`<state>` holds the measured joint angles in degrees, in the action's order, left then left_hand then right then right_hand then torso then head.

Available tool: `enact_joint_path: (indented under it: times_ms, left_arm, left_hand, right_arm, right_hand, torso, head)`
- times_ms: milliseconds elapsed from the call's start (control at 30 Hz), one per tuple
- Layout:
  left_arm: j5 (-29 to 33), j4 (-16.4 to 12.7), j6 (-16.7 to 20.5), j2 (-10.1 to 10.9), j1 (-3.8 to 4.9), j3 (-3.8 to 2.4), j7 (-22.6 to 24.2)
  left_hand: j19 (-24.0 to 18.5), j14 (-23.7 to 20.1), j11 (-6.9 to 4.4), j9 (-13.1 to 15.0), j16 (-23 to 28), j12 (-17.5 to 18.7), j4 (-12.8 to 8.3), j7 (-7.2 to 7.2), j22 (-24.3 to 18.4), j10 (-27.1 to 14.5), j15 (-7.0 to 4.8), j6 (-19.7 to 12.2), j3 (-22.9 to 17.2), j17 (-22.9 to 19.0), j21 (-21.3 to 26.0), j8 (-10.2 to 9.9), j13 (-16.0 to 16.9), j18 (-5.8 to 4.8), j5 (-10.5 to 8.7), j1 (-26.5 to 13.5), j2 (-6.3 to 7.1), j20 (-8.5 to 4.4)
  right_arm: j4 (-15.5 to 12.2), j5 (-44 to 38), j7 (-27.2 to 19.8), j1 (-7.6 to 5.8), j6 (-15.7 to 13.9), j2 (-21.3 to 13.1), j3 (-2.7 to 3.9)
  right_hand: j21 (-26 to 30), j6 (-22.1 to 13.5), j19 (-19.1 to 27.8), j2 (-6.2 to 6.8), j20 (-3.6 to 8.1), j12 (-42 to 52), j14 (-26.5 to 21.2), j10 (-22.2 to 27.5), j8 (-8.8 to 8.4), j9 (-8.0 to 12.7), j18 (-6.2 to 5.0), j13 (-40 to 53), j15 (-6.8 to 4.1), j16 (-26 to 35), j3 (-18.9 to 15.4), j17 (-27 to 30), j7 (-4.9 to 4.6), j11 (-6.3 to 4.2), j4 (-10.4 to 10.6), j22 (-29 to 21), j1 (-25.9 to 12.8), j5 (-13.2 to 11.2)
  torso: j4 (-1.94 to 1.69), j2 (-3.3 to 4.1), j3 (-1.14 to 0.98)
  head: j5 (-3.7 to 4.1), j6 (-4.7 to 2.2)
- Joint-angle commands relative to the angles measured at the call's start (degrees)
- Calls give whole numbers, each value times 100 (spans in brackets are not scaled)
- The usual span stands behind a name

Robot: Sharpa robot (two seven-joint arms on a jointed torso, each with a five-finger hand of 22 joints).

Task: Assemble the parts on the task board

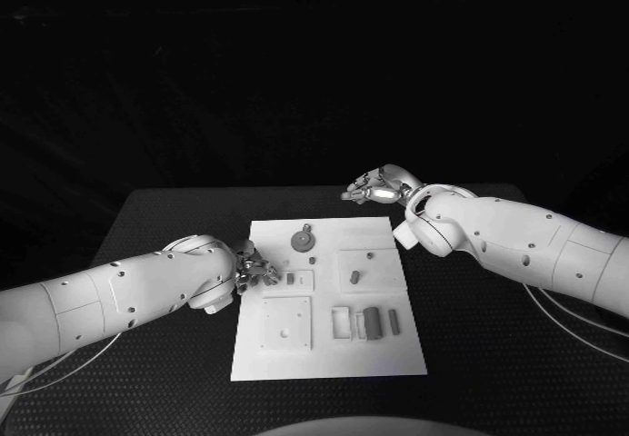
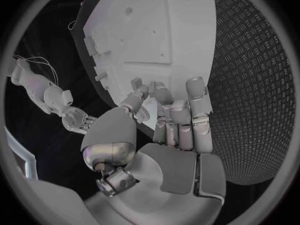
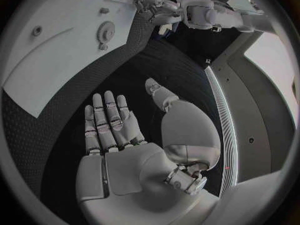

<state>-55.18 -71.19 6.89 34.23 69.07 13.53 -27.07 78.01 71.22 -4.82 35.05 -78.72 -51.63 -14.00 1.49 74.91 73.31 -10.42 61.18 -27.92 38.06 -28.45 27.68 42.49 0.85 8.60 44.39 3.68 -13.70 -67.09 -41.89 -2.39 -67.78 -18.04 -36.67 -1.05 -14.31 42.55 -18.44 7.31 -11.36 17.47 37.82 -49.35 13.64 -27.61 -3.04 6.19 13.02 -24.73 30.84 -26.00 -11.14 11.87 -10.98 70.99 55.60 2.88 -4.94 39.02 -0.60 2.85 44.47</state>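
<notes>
Left hand (image 1: 252,271) empty, fingers apart, at task board's (image 1: 328,363) near-left edge. Right hand (image 1: 373,189) empty, fingers spread, beyond board's far corner, gear (image 1: 303,240) near.

Pretty dark all around, basically black behind the table (image 1: 171,363), no walls or windows to make out from the head view. Black tabletop with a raised diamond-plate sort of texture (image 2: 256,85), squared-off far edge fading into the darkness. Thin pale cables (image 1: 577,322) trailing over the table surface near both side edges. In the right wrist view, a pale panel with a bright light strip (image 3: 220,110) running along its edge, past the table.
</notes>
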Motion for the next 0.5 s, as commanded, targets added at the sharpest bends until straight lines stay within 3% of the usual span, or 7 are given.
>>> enact_joint_path:
  times_ms: [33, 500]
  left_arm:
    - [38, -13, 80, -14, 0, -2, 123]
    - [55, 23, 30, 2, 0, -4, 79]
  left_hand:
    - [-8, 9, 15, 8, 23, 24, 0, 20, 70, 4, -23, 3, 42, 7, 29, -18, 6, 52, -30, -29, 59, -39]
    - [-4, 10, 13, 11, 26, 25, 8, 18, 68, 5, -26, 5, 65, 7, 33, -23, 8, 55, -34, -48, 95, -42]
  right_arm:
    - [-5, -9, -37, 3, 62, 5, 2]
    - [-1, -9, -36, 13, 64, -2, 2]
  right_hand:
    - [30, -37, 25, -38, -9, 32, -28, 47, 34, 7, 40, -7, 7, 31, -19, -8, -192, -3, 1, 8, 0, -8]
    - [34, -40, 24, -37, -9, 33, -29, 50, 34, 10, 40, -13, 8, 32, -20, -8, -193, -2, -1, 13, 2, -8]
  torso:
    - [-1, 0, 2]
    - [-2, 0, 3]
  head:
    - [4, -3]
    - [11, 1]
